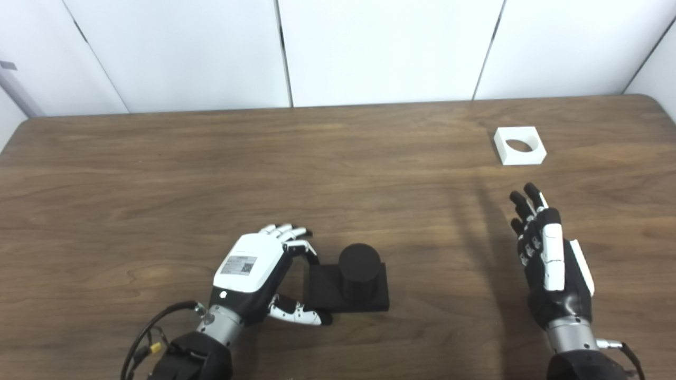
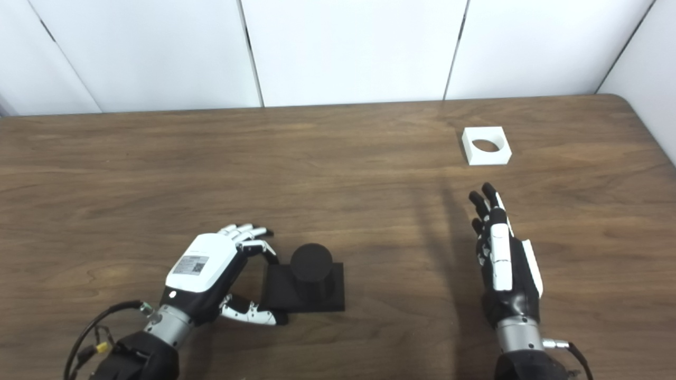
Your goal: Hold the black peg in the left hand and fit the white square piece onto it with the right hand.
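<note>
With the left hand cupped loosely round the black peg near the worktop's front edge (not yet gripping), it could skid aside, while the right hand, spread and empty, may nudge the white square piece toward the far right corner.

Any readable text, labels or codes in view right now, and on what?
Grey sticker on the back of the left hand: printed lines and a small square code, too small and blurred to read.
Black peg, white square piece, right hand, table: no text or marks visible.
</note>
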You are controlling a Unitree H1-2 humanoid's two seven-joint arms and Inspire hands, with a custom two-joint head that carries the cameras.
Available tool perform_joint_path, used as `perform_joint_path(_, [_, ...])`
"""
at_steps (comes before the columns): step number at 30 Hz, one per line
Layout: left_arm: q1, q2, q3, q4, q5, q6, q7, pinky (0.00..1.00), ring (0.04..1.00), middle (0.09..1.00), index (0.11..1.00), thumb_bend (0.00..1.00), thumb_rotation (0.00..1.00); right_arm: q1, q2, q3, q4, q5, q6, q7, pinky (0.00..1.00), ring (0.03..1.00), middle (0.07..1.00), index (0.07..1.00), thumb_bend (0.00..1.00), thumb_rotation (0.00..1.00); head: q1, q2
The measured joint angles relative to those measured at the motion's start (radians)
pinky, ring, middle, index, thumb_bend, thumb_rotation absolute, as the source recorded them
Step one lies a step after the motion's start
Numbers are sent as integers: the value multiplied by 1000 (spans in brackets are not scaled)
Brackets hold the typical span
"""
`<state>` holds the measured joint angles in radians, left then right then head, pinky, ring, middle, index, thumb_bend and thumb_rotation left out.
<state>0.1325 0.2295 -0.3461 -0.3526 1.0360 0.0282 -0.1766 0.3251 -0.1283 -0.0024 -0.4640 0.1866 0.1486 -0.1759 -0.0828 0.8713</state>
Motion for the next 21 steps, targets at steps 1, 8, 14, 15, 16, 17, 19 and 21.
perform_joint_path(1, [4, -3, 1, 4, -1, -4, 16, 998, 928, 866, 497, 568, 80, 0, 0, 0, 0, 0, 0, 1, 1000, 1000, 949, 984, 545, 1000, 3, 0])
perform_joint_path(8, [11, -19, 8, 23, -13, -5, 52, 976, 889, 819, 485, 524, 54, 0, 0, -2, 0, 2, 1, 3, 1000, 1000, 943, 987, 537, 1000, 3, 2])
perform_joint_path(14, [11, -23, 11, 27, -27, -4, 54, 946, 866, 798, 484, 522, 49, 0, 0, -3, 0, 1, 1, 3, 1000, 1000, 946, 984, 533, 1000, 2, 3])
perform_joint_path(15, [11, -23, 11, 27, -32, -3, 51, 944, 866, 799, 484, 522, 49, 0, 0, -3, 0, 1, 1, 3, 1000, 1000, 946, 984, 538, 1000, 2, 3])
perform_joint_path(16, [11, -23, 11, 27, -40, -2, 47, 944, 867, 799, 485, 522, 49, 0, 0, -3, 0, 1, 1, 3, 1000, 1000, 945, 983, 540, 1000, 2, 3])
perform_joint_path(17, [10, -22, 12, 27, -44, -1, 43, 944, 866, 798, 485, 522, 49, 0, 0, -3, 0, 1, 1, 3, 1000, 1000, 944, 981, 543, 1000, 0, 3])
perform_joint_path(19, [7, -21, 11, 26, -47, -1, 36, 942, 862, 796, 485, 522, 50, 0, 0, -3, 0, 0, 1, 3, 1000, 1000, 945, 981, 540, 1000, -6, 3])
perform_joint_path(21, [3, -18, 11, 26, -51, -1, 24, 933, 855, 790, 485, 523, 51, 0, 0, -2, 0, 1, 1, 3, 1000, 1000, 947, 985, 541, 1000, -12, 3])
